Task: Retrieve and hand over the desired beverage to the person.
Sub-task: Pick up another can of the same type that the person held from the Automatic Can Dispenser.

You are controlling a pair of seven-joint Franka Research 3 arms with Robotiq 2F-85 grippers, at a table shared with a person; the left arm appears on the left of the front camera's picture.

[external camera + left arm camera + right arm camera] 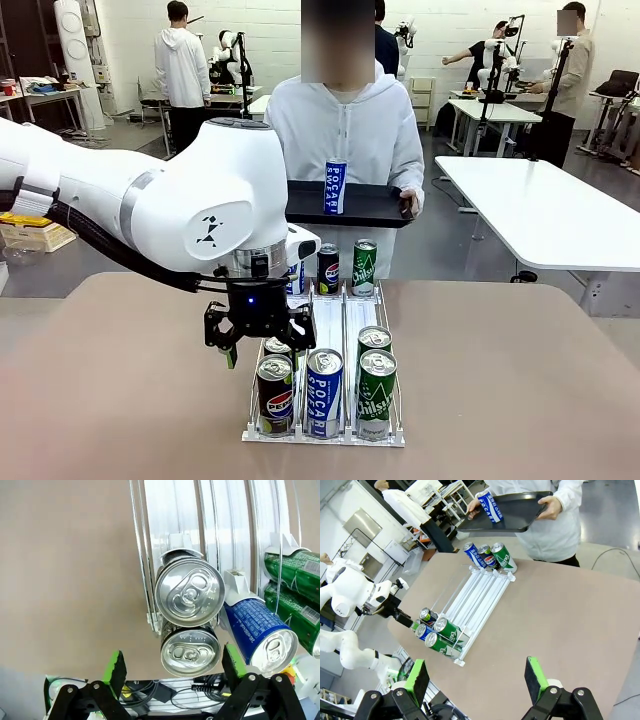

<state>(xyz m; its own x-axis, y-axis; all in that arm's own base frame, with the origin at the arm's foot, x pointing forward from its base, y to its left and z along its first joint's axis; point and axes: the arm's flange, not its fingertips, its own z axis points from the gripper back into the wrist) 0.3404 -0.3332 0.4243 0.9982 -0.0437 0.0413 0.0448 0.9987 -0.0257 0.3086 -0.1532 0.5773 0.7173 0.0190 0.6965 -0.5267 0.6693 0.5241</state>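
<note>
Now the white-hooded person [345,125] holds a tray [375,205] with a blue can [335,187], while the left gripper [262,342] hangs wide open and empty over two Pepsi cans [275,392].

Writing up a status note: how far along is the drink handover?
Looks done: a Pocari can stands on the person's tray. In hand: the left gripper, open, hovers over the rack's front Pepsi can, nothing gripped. Left, probably: close on it, lift, and pass it across.
</note>
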